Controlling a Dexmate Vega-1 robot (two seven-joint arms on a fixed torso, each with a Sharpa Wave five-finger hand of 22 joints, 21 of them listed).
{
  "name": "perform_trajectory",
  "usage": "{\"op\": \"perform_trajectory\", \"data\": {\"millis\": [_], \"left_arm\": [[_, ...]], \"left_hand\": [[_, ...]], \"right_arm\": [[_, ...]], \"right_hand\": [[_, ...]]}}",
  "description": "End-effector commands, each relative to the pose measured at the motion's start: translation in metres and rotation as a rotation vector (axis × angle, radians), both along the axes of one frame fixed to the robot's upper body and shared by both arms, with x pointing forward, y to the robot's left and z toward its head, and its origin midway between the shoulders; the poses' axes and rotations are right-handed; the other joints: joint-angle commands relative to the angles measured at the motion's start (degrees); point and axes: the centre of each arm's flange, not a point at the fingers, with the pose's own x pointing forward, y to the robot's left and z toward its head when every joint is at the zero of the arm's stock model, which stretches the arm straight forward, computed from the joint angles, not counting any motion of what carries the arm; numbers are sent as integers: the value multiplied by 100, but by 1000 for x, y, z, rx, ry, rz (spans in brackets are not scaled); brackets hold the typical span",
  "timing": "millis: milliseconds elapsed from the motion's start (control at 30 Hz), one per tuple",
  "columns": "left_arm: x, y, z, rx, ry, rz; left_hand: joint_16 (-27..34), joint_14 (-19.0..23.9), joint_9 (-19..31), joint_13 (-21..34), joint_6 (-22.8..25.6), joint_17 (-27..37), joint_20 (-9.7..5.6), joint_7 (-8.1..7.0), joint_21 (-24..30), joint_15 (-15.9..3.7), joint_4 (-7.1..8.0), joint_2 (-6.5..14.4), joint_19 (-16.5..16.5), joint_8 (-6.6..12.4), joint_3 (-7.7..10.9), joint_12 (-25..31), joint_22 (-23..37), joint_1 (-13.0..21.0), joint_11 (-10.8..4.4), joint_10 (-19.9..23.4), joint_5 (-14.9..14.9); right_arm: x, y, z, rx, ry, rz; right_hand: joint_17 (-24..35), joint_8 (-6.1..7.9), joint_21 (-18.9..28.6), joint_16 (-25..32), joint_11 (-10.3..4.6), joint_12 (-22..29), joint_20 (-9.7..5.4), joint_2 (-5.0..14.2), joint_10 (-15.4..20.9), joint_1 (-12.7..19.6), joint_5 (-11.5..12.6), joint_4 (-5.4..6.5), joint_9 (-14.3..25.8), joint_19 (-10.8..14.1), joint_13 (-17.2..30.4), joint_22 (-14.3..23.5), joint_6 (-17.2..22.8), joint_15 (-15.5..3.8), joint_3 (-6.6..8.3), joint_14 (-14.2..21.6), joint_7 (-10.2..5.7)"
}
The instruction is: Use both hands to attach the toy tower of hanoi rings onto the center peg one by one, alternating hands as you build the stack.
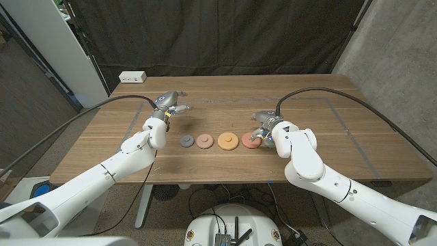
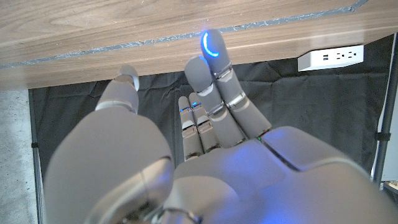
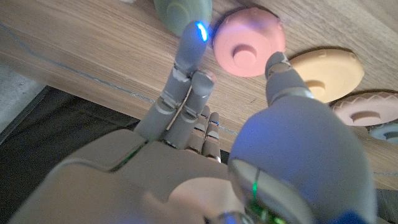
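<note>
Several rings lie in a row on the wooden table: a grey ring, a dusty pink ring, an orange ring and a salmon ring. My right hand hangs over the row's right end, a fingertip and the thumb on either side of the salmon ring, which lies flat. Beside it lies a green round piece. The orange ring comes after it. My left hand hovers behind the grey ring, fingers spread, holding nothing.
A white power strip sits at the table's back left edge, also seen from the left wrist as the power strip. Thin tape lines mark a rectangle on the tabletop. A black curtain hangs behind. Black cables trail from both wrists.
</note>
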Motion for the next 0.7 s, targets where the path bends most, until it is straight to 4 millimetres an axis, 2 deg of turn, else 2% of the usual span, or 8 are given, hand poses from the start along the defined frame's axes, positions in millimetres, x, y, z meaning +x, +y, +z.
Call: {"op": "perform_trajectory", "data": {"millis": [33,400,700], "left_arm": [[1,4,-1,-1,1,-3],[2,6,-3,-11,3,-3],[2,7,-5,-9,7,-9]], "left_hand": [[38,45,13,35,45,7,-284,14,46,-2,-8,1,-41,18,-16,-4,-16,61,-24,43,58],[71,45,14,48,62,24,-284,14,119,-2,-6,26,-67,15,-16,-6,-67,69,8,65,76],[68,28,15,61,73,8,-283,27,177,-2,-10,24,-68,16,-21,-3,-77,74,13,76,79]], "right_arm": [[5,10,-4,-20,49,-25],[8,15,-9,-59,83,-47],[12,18,-13,-82,117,-72]], "right_hand": [[-29,6,-4,-25,56,25,14,-18,-37,49,-15,-7,7,-39,-2,-19,-54,-210,-36,-11,40],[-88,0,25,-30,118,27,14,-10,-156,162,-13,-25,7,-63,-5,-71,-211,-210,-130,-42,115],[-345,-21,-3,-225,136,2,14,-23,-349,215,-25,-18,7,-155,-6,-143,-403,-204,-220,-275,193]]}}
